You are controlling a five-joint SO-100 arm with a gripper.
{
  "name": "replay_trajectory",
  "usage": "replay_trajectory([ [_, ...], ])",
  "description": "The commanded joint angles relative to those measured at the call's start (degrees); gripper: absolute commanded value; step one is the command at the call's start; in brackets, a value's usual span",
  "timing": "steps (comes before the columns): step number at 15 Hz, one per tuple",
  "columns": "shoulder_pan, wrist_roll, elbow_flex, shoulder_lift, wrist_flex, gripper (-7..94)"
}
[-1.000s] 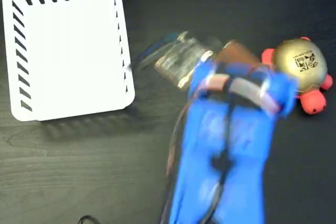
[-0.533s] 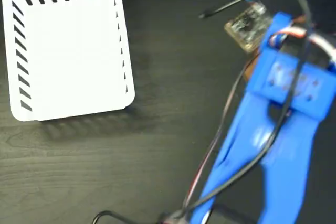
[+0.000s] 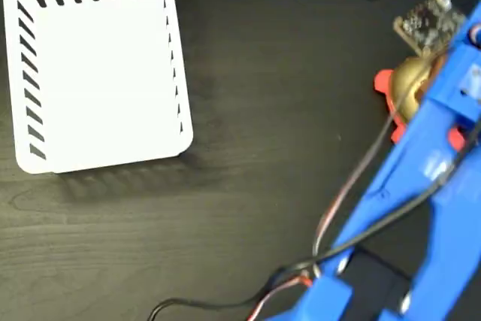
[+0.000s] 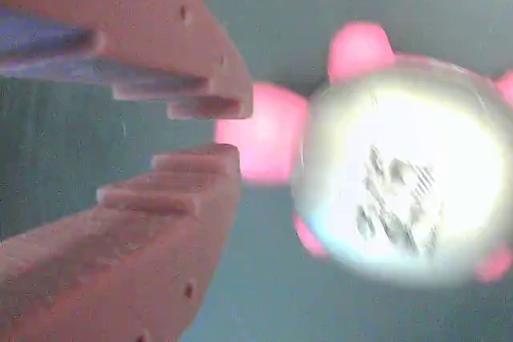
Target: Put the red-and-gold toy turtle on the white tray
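White tray w/ black slanted slots along its sides, on black wood-grain table. Toy turtle: shiny gold shell w/ dark printed mark, coral-pink head & feet. Arm bright blue, w/ black, red & white wires. Gripper fingers pinkish-orange in wrist view.

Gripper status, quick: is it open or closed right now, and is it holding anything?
Tool: nearly closed, only a narrow gap between its tips, holding nothing. The red-and-gold toy turtle sits just beyond the tips, not between them.
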Motion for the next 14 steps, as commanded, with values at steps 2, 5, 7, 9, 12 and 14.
replay_trajectory([
  [2,1.23,1.32,-8.88,-3.16,1.32,0],
  [5,0.7,2.02,-12.3,-7.21,1.32,0],
  [7,0.0,2.72,-12.3,-8.7,1.41,0],
  [9,-0.44,4.57,-12.83,-10.2,1.41,0],
  [12,-0.88,8.09,-15.12,-11.6,2.29,0],
  [14,-1.23,9.14,-16.08,-12.13,3.08,4],
])
